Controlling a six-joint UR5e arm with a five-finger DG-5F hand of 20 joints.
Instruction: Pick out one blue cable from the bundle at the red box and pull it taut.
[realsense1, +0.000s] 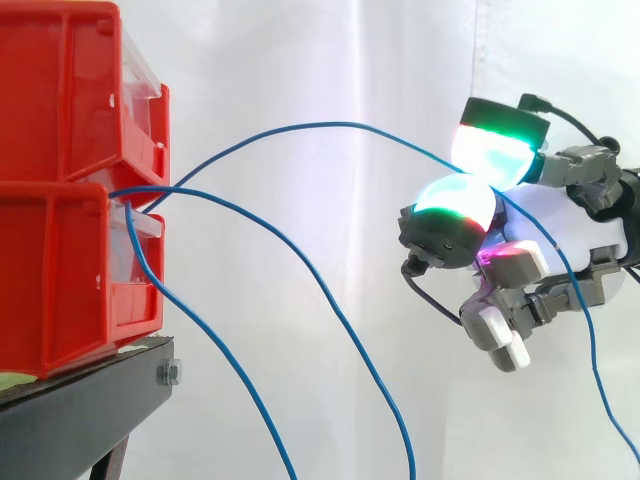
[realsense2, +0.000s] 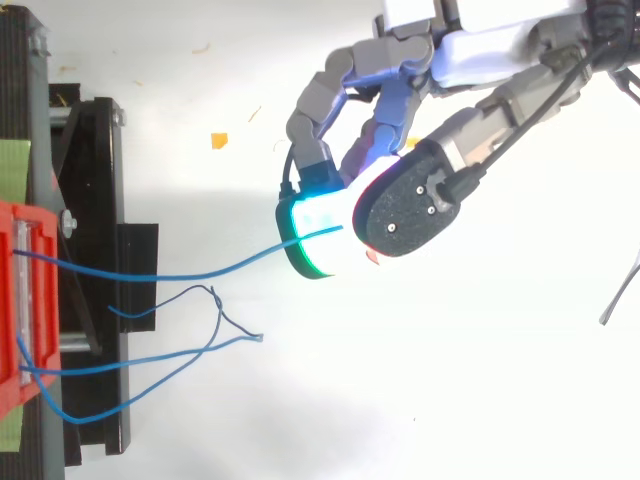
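Note:
Two stacked red bins (realsense1: 60, 200) stand on a black stand (realsense1: 80, 410) at the left. Three blue cables leave the gap between them. One blue cable (realsense1: 320, 126) arches up and rightward in a slack curve to my hand (realsense1: 545, 295), passes between two glowing fingertips (realsense1: 495, 150), then hangs down at the right edge. Seen from the top, this cable (realsense2: 200, 272) ends across a green-edged pad of the hand (realsense2: 480, 50). The hand is shut on it in a pinch. Two other blue cables (realsense1: 300, 270) droop freely below, apart from the hand.
A white curtain hangs behind everything. From above, the loose cable ends (realsense2: 225, 320) cross each other beside the stand (realsense2: 100, 200), left of the hand. Green tape (realsense2: 12, 165) marks the stand's top, and a small orange scrap (realsense2: 218, 139) lies on the white floor.

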